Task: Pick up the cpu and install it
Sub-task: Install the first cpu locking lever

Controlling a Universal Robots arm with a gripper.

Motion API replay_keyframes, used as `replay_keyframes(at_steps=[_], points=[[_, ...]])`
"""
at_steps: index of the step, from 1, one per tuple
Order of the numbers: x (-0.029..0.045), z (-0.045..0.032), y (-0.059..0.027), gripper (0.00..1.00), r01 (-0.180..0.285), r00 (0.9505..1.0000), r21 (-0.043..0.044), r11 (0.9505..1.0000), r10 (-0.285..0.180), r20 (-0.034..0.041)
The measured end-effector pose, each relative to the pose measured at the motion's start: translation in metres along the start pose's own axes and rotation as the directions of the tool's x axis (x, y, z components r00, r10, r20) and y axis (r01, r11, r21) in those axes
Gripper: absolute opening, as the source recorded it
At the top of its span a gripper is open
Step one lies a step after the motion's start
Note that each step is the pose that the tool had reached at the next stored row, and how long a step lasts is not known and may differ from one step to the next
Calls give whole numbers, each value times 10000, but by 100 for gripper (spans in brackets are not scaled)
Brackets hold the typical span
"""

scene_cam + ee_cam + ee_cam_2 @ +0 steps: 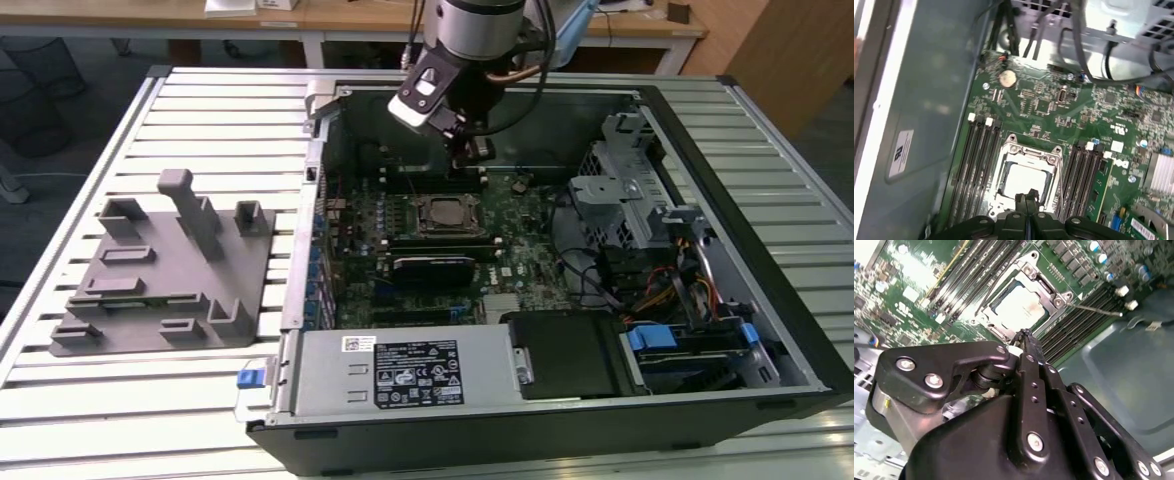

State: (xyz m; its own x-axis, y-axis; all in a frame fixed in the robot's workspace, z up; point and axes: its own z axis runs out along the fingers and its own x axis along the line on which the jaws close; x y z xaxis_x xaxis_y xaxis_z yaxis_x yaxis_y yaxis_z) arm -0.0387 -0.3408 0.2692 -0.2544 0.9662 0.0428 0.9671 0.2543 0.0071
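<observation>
Silver-grey metal marks the cpu [1026,178], which sits flat inside the square metal-framed socket [1027,150] on the green motherboard [514,215], with dark memory slots running along both sides of it. In both wrist views the robot's black hand [1028,196] hangs just above the socket's edge, its fingers pressed together with nothing between them. In the exterior view the arm reaches down into the open computer case [747,150], which rests on a slatted metal worktop [200,100] beside a grey plastic holder block [167,270]. As a judgement, the chip is light, rigid and fragile underneath, best held by its thin opposite edges and kept level. Room is tight: the socket frame and its lever wire [1099,311] crowd the chip, and case walls and a drive cage [627,190] stand close by
</observation>
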Motion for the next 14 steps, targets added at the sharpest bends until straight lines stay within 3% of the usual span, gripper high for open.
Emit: replay_keyframes(at_steps=[7, 11, 14], points=[[1, 2, -2, 11, 1103, 9939, 46, 9939, -1103, -11], [1, 3, -4, 11, 1693, 9856, 71, 9855, -1693, -19], [1, 4, -4, 11, 2177, 9760, 91, 9760, -2177, -27]])
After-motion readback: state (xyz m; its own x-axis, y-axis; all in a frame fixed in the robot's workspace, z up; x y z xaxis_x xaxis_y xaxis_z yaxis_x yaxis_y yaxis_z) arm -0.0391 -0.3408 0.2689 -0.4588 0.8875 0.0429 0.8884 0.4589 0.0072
